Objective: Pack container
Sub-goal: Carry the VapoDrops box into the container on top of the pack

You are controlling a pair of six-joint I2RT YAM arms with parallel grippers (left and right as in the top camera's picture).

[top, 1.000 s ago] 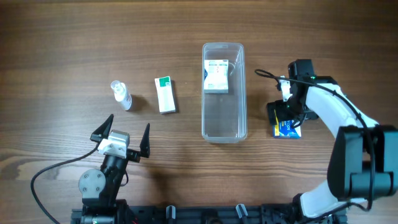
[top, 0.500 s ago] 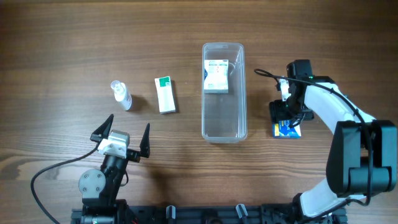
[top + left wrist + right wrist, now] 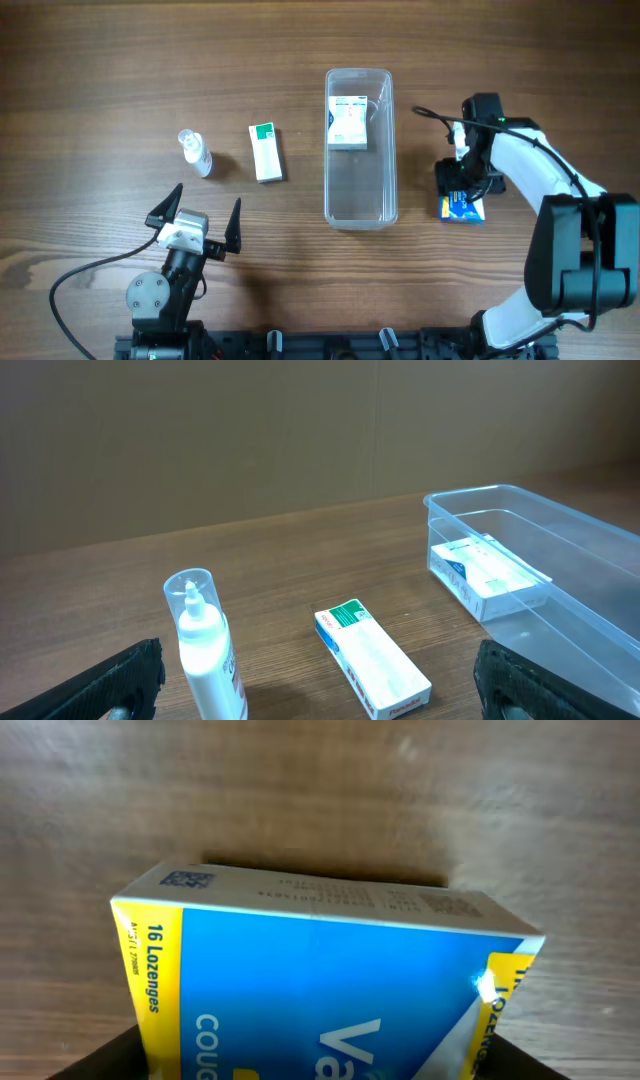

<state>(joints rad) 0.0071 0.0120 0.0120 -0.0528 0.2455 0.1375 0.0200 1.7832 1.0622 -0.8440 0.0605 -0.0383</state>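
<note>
The container (image 3: 360, 72) is a long clear tub at the table's middle, also in the left wrist view (image 3: 560, 550). A white box (image 3: 349, 124) lies in its far end. A blue and yellow lozenge box (image 3: 464, 208) lies on the table right of the container. My right gripper (image 3: 460, 185) is down over it, closed on the box, with a finger at each side. My left gripper (image 3: 200, 215) is open and empty at the front left. A white and green box (image 3: 265, 152) and a small spray bottle (image 3: 195, 153) lie left of the container.
In the left wrist view the spray bottle (image 3: 205, 650) stands close in front at the left and the white and green box (image 3: 372, 658) lies at the middle. A black cable (image 3: 430, 118) runs by the right arm.
My right gripper has closed on the lozenge box. The box and the left arm have not moved.
</note>
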